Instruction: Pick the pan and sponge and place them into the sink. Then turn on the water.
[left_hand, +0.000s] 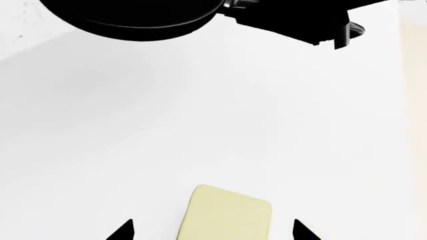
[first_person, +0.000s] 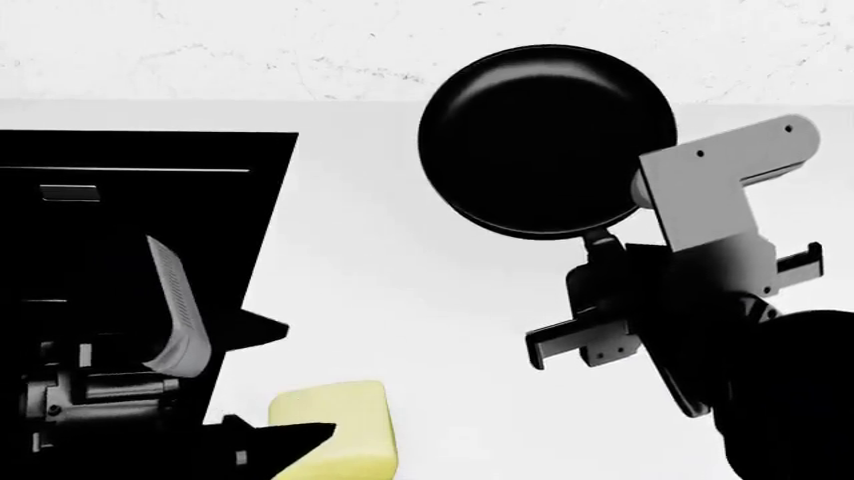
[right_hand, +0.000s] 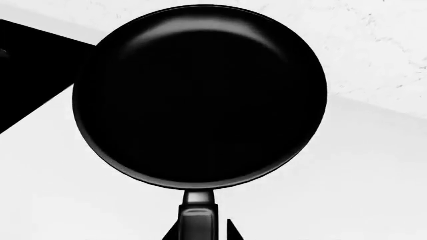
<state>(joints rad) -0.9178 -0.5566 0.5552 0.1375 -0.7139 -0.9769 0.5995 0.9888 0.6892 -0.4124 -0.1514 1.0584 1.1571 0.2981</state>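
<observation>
Reaching for the sponge with the left arm, the right arm at the pan's handle.
At the white worktop (first_person: 400, 270) right of the sink (first_person: 120, 200), the pan (first_person: 547, 135) pointed its handle into the right fingers (right_hand: 203, 232), grip unclear; the sponge (left_hand: 227, 212) lay between the left fingers (left_hand: 127, 231), spread apart.

The pan (first_person: 541, 135) was a round, matte black frying pan with a shallow rim and a short black handle, its handle pointing toward the robot. The sponge (first_person: 340, 428) was a small pale yellow rectangular block with rounded corners, lying flat on the white counter well apart from the pan, just beside the sink (first_person: 134, 200). The sink appeared as a glossy black rectangular basin at the head view's left.
</observation>
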